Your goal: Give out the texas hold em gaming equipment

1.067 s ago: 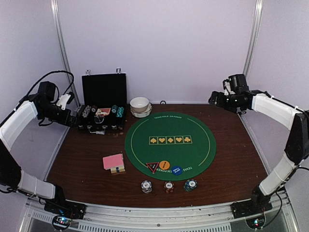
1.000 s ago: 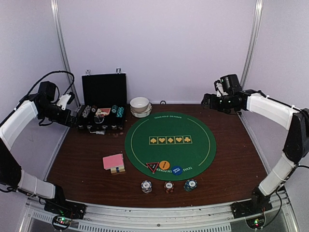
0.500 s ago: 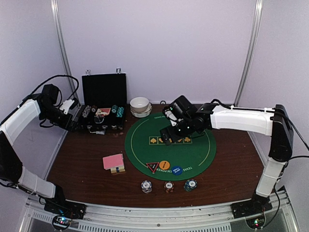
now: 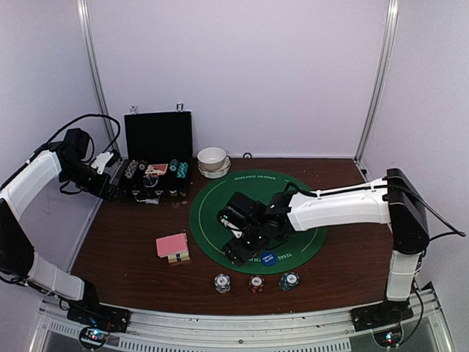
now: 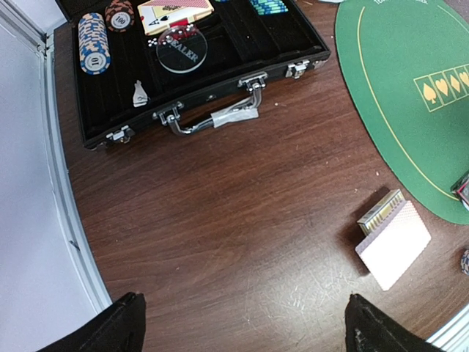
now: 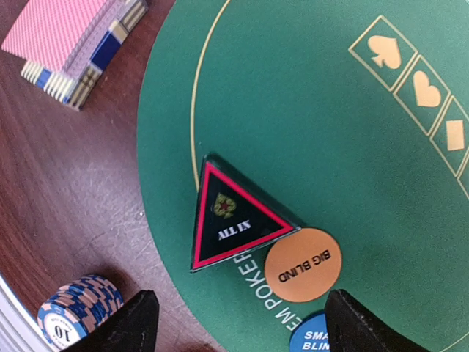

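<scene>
Right pincer (image 6: pixel 245 326) open, hovering over triangle token (image 6: pixel 234 220) on mat (image 6: pixel 330 110); left pincer (image 5: pixel 242 330) open above surface (image 5: pixel 220 220), near case (image 5: pixel 212 89).

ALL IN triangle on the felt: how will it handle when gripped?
Probably rigid: the ALL IN triangle looks like a thick, straight-edged slab. Lying flat on the green mat, it likely won't roll. Its smooth-looking angled sides may slip when pinched.

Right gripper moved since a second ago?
Yes. The right gripper swung from beyond the far right edge of the round green felt mat, leftward and nearer, to above the black, red-edged triangular token at its near edge.
</scene>
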